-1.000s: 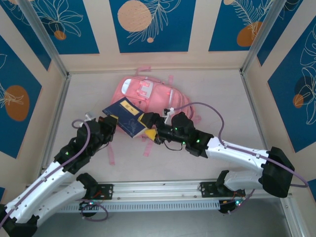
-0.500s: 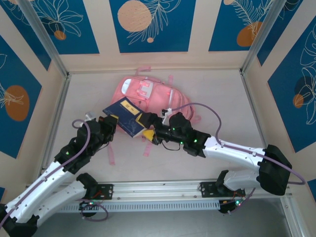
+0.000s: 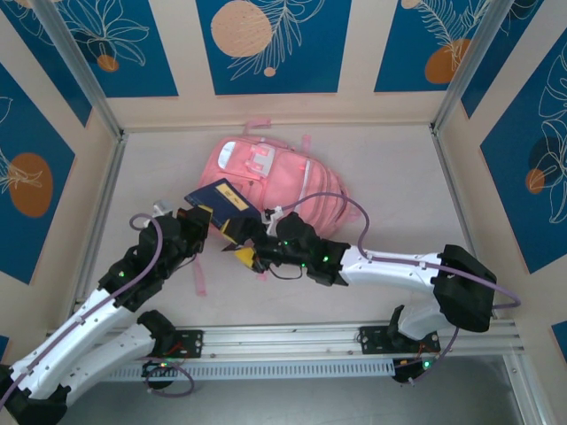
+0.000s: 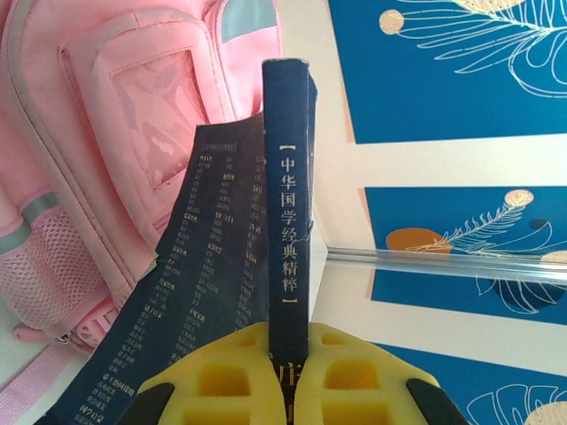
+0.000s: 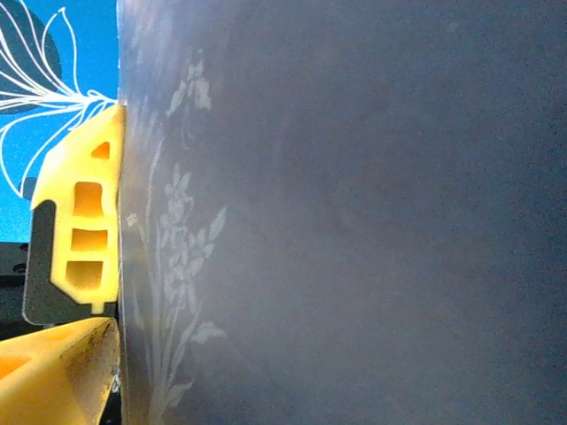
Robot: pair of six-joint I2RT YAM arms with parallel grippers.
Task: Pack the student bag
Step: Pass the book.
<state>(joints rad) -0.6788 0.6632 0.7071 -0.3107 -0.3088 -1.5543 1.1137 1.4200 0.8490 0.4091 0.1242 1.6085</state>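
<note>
Over the last second my right arm swung left across the tabletop (image 3: 399,195), and my right claw (image 3: 246,250) arrived at the near corner of the navy book (image 3: 220,204), having started already at its right corner. My left claw (image 3: 197,221) had not shifted. It stayed clenched on the book's spine (image 4: 288,221), whose white Chinese title ran up between the yellow pads (image 4: 221,381) in the left wrist view. The book was held on edge over the near-left side of the student bag (image 3: 270,177), which lay flat toward the far middle of the tabletop with its pockets facing up. From the right wrist, the grey-blue floral cover (image 5: 354,221) stood close against one yellow finger (image 5: 80,221). I could not tell whether that claw had closed on the book or merely rested beside it. The arrival looked like the start of a two-armed steadying or handover, with the book not yet inside the bag and no opened pocket visible.
</note>
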